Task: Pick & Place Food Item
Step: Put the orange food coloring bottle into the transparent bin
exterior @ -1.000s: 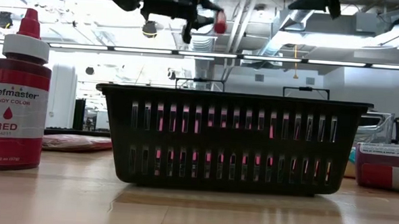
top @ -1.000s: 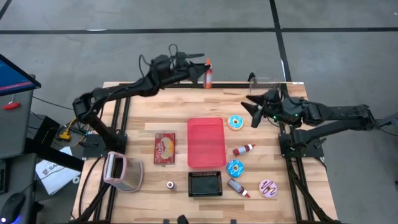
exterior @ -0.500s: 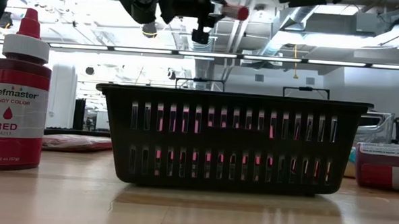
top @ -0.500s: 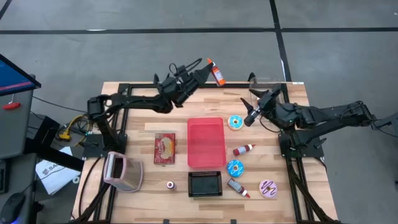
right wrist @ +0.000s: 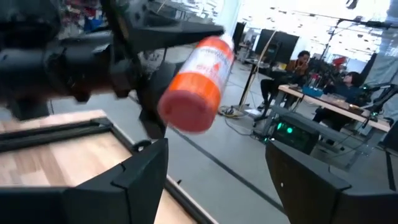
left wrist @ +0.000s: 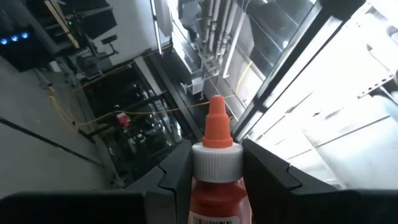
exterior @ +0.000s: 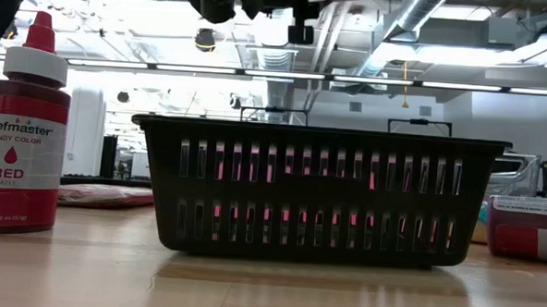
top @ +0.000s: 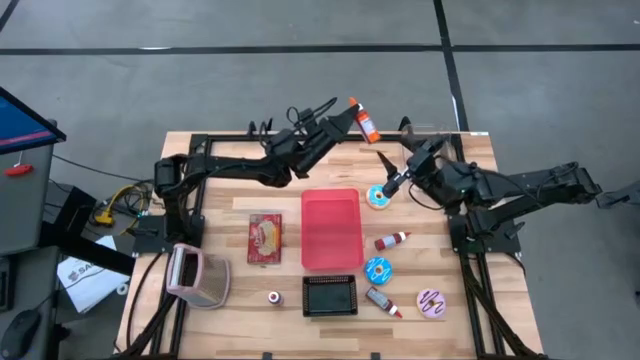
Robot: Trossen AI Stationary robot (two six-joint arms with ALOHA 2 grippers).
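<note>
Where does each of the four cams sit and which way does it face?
High: overhead, straight down on table; both arms show.
Low: table height, level past black basket; arm parts at top.
Left wrist: on left arm, past left gripper clamping orange-capped bottle.
Right wrist: on right arm, facing that bottle between open right gripper fingers.
Shared: the bottle, in high and both wrist views.

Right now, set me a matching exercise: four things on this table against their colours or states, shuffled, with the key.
Things:
1. tray
2. basket
3. orange-capped bottle
4. right gripper

States:
A. held up by the left gripper
B. open, holding nothing
C. pink, mid-table
D. black, at the near edge

Pairs: 1-C, 2-D, 3-A, 4-B
</note>
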